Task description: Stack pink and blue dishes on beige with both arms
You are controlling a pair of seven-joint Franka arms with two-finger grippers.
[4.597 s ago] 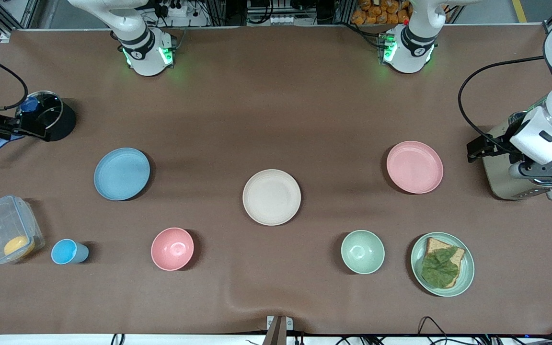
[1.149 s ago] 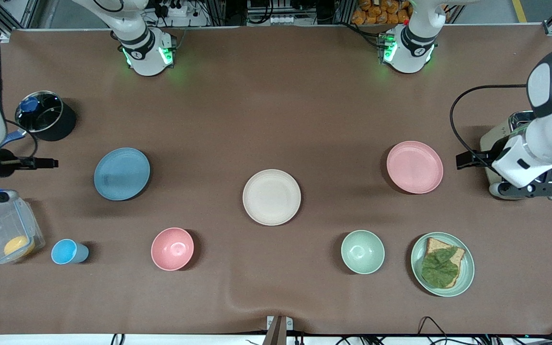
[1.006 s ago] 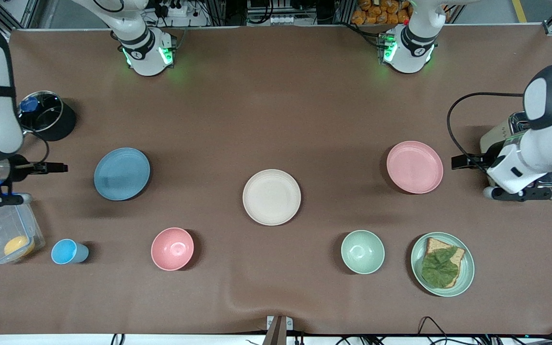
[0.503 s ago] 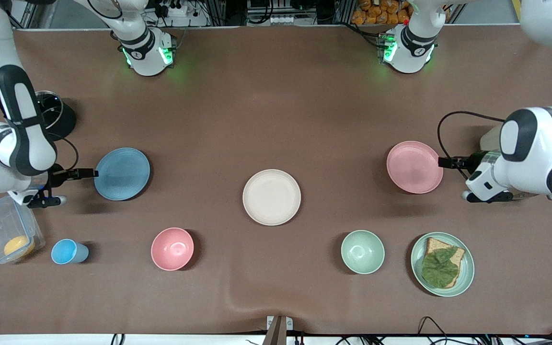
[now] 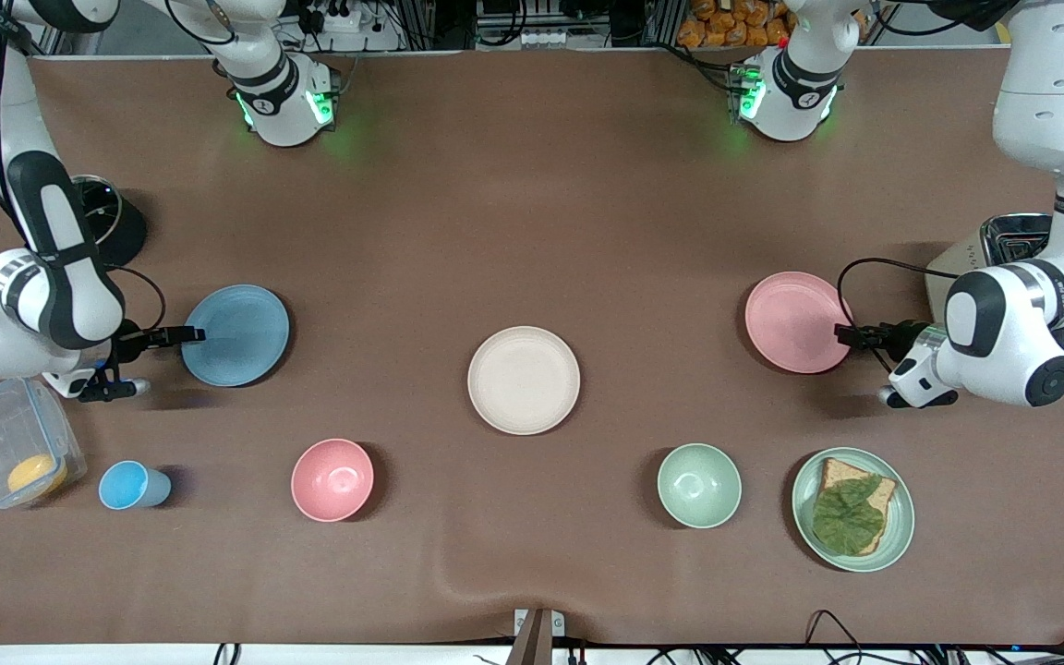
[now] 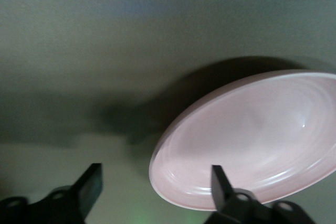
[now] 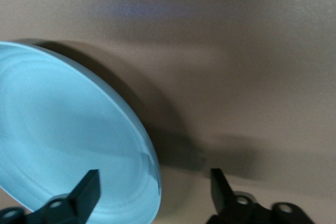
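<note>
At the surface's middle we see the matte beige plate [image 5: 524,380], bare. Toward each end lie the round pink plate [image 5: 799,321] and blue plate [image 5: 235,334], each rim between the wide-open fingers of our left end effector [image 5: 846,334] and right end effector [image 5: 183,335].

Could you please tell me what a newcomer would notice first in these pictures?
Two white arms reach in from the table's ends: the left gripper, open, at the pink plate's rim, the right gripper, open, at the blue plate's rim. The beige plate lies bare between them, mid-table.
</note>
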